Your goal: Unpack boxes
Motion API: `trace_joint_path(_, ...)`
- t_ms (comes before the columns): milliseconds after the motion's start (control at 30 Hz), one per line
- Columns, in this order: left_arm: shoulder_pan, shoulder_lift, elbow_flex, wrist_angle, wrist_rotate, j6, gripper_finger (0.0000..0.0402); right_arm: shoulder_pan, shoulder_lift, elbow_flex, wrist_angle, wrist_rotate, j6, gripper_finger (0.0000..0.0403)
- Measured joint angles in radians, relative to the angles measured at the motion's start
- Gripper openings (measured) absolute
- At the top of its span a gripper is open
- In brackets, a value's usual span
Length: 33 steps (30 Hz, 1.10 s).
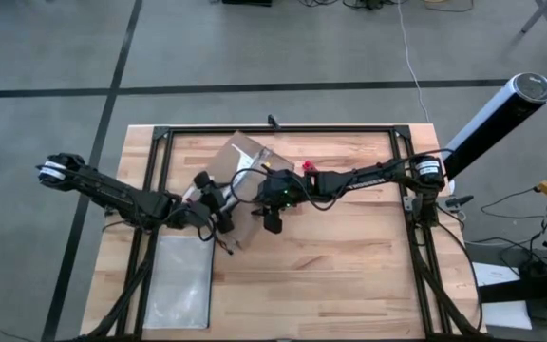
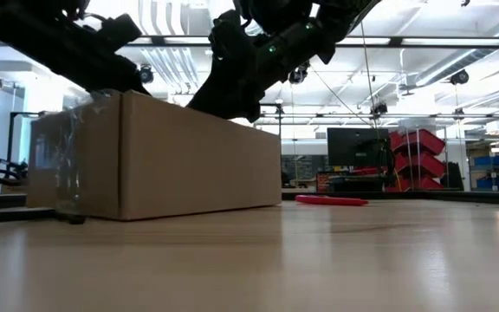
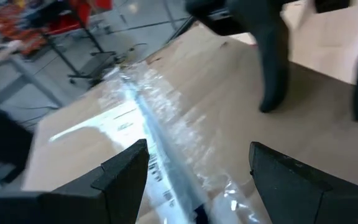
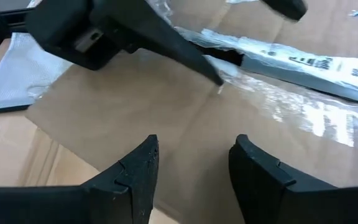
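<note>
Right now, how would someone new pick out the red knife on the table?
Start at the brown cardboard box, the largest thing on the wooden table, lying near the far edge under both grippers. Just off the box's right-arm side, beside that arm, lies the small red utility knife. It is the only red thing there; the flat translucent pouch lies at the near left.

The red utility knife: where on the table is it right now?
In the high view the red utility knife lies on the wooden table, just right of the cardboard box, beside the right arm. Neither pincer touches it.
</note>
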State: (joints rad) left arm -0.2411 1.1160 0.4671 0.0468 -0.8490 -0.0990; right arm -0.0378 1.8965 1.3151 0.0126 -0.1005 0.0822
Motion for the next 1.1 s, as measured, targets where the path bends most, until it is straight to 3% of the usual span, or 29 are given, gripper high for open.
trace_joint_path(400, 0.035, -0.028, 0.000, -0.113, -0.005, -0.048, 0.0257, 0.001, 0.003, 0.000, -0.007, -0.005, 0.004, 0.0170)
trace_joint_path(633, 0.032, -0.118, 0.034, -0.137, 0.004, -0.023, 0.0257, -0.005, -0.002, 0.027, -0.028, -0.003, -0.057, 0.0168)
trace_joint_path(733, 0.031, -0.158, 0.079, -0.159, 0.041, -0.034, 0.0257, -0.015, -0.003, 0.064, -0.071, 0.047, -0.108, 0.0171)
trace_joint_path(933, 0.031, -0.202, 0.173, -0.394, 0.107, -0.237, 0.0257, -0.042, -0.004, 0.122, -0.207, 0.247, -0.223, 0.0172)
trace_joint_path(1100, 0.031, -0.197, 0.248, -0.682, 0.114, -0.459, 0.0257, -0.108, -0.004, 0.124, -0.264, 0.285, -0.266, 0.0174)
